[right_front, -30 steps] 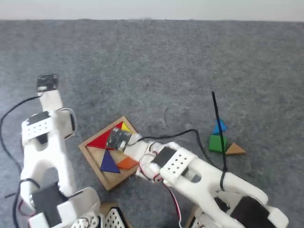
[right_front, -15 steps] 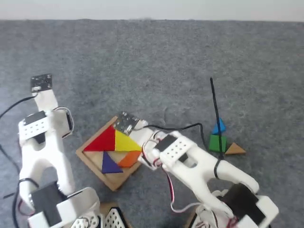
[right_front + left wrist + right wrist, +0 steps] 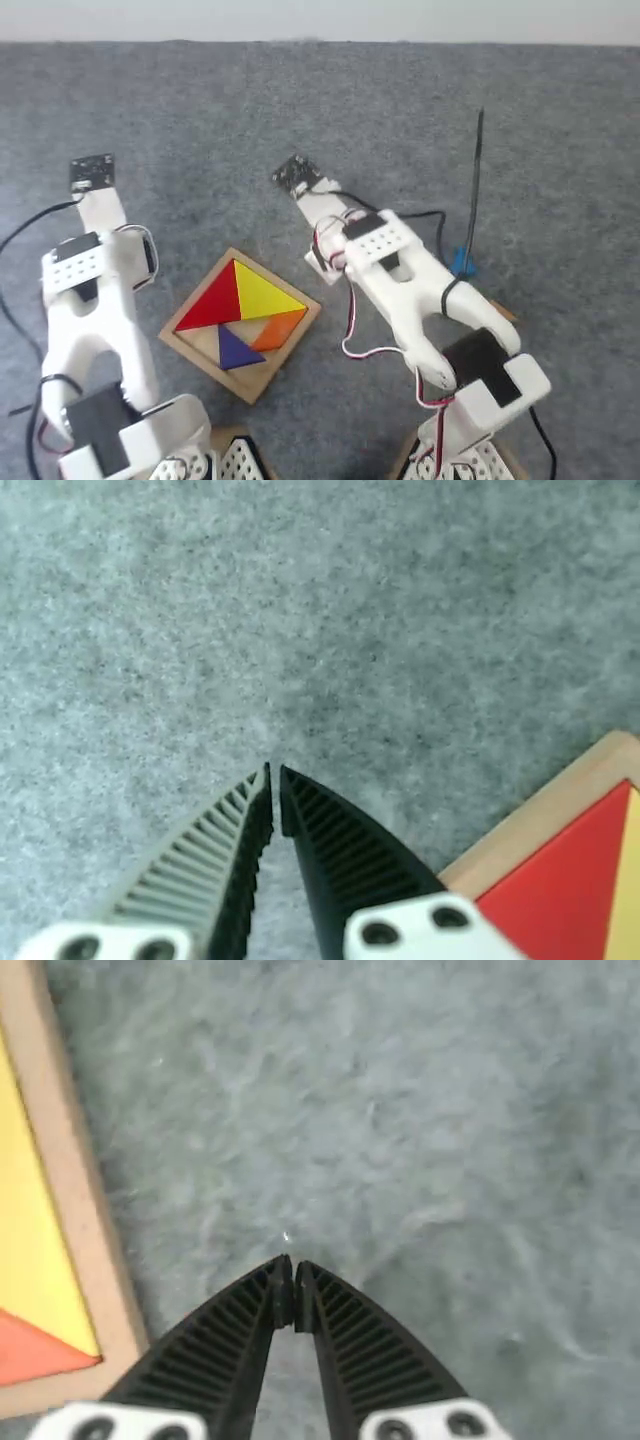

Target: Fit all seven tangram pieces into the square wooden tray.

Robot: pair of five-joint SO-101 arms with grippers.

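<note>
Pulled the right gripper (image 3: 286,1285) off the tray (image 3: 203,340) within the last second and out over the carpet (image 3: 420,110) past its far corner, pinched shut on nothing, leaving yellow (image 3: 262,293) seated right against red (image 3: 212,300), with orange (image 3: 278,328) and purple (image 3: 231,348) below (so four in, by the look of it). Kept the left gripper (image 3: 273,785) parked just off a tray corner, also closed and empty. Probably means fetching blue (image 3: 462,264) later, out beside the right arm, plus anything else tucked behind that arm.
</note>
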